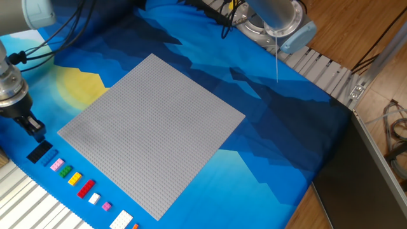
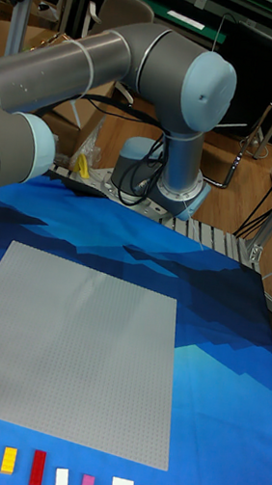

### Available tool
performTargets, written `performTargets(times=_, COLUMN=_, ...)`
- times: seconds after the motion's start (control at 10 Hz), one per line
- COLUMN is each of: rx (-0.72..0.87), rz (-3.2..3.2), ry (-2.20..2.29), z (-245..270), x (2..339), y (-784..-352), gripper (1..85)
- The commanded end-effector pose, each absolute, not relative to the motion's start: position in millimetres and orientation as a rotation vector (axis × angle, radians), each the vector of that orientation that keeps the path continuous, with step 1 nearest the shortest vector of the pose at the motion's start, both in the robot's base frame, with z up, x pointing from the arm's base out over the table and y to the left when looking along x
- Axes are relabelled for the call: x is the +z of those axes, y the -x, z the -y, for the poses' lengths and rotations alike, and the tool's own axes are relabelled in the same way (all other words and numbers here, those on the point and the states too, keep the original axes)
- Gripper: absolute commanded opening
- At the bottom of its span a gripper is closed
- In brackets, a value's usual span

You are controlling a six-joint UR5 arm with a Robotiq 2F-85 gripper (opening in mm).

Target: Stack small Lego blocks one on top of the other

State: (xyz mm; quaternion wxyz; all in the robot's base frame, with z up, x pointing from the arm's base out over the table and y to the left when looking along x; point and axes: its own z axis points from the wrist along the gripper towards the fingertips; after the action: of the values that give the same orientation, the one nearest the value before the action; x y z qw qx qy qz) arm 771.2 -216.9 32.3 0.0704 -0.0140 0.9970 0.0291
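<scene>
Black flat block [image 1: 39,152] first: lower gripper [image 1: 36,131], jaw state indiscernible, squarely over it, clear of pink block [image 1: 56,163] and grey baseplate [image 1: 152,133].

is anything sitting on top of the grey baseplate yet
No. The grey baseplate shows only bare studs in both views. All the small Lego blocks lie in a row on the blue cloth beside it, unstacked. What lies under the plate is covered.
</scene>
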Motion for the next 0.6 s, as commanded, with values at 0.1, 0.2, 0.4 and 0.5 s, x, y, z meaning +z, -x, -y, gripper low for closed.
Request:
performTargets(times=0.1, rx=0.04, rz=-3.004, ry=0.009, z=228.6, x=33.6, y=-769.6, gripper=35.7)
performTargets(times=0.2, rx=0.04, rz=-3.007, ry=0.005, z=229.4, x=33.2, y=-769.4, gripper=35.7)
performTargets(times=0.4, rx=0.047, rz=-3.007, ry=0.004, z=228.9, x=31.8, y=-771.9, gripper=35.7)
performTargets(times=0.5, rx=0.061, rz=-3.006, ry=0.003, z=226.5, x=31.9, y=-771.9, gripper=35.7)
